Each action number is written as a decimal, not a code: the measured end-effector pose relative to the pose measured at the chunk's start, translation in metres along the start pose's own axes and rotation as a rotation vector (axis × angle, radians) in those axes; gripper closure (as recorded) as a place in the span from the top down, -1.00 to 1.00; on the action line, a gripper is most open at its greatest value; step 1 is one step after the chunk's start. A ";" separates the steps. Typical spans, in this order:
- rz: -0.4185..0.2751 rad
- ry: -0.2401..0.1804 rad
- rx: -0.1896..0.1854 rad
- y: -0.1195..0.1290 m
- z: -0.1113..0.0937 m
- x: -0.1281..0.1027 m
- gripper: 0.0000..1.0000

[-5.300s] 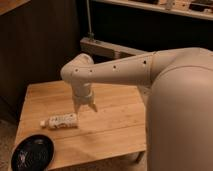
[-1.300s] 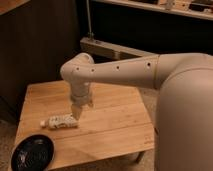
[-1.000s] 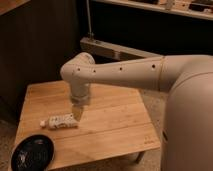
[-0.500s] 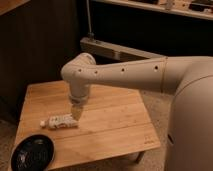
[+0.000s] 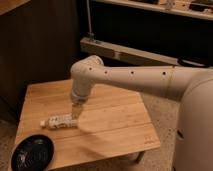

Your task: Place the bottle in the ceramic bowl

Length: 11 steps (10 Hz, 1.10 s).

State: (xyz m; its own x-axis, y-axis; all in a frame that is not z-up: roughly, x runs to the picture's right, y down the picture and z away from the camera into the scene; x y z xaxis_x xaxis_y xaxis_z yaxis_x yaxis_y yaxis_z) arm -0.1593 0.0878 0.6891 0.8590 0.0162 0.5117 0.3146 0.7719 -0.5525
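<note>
The bottle (image 5: 60,121) is small and whitish and lies on its side near the front left of the wooden table (image 5: 115,125), cap pointing left. My gripper (image 5: 76,114) hangs straight down from the white arm, right over the bottle's right end. Its fingers are open and hover well above the bottle's end. The bottle still rests on the table. The ceramic bowl (image 5: 32,152), black and shallow, sits at the table's front left corner, a short way in front of the bottle and to its left, with nothing in it.
Dark cabinets stand behind and to the left of the table. A grey shelf ledge (image 5: 130,52) runs behind the arm. The robot's white body (image 5: 195,130) fills the right side. Speckled floor shows around the table's front right corner.
The gripper has risen slightly above the bottle's right end. The bottle and the bowl have not moved.
</note>
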 end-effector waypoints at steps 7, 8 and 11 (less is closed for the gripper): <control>-0.446 -0.232 -0.019 -0.010 0.001 -0.018 0.30; -0.434 -0.227 -0.022 -0.010 0.001 -0.018 0.30; -0.236 -0.007 -0.027 -0.006 0.011 -0.021 0.30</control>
State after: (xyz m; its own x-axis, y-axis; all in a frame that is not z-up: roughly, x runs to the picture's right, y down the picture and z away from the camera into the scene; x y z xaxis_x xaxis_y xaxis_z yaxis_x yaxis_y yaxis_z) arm -0.1841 0.0897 0.6893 0.7576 -0.1583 0.6333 0.5173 0.7373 -0.4346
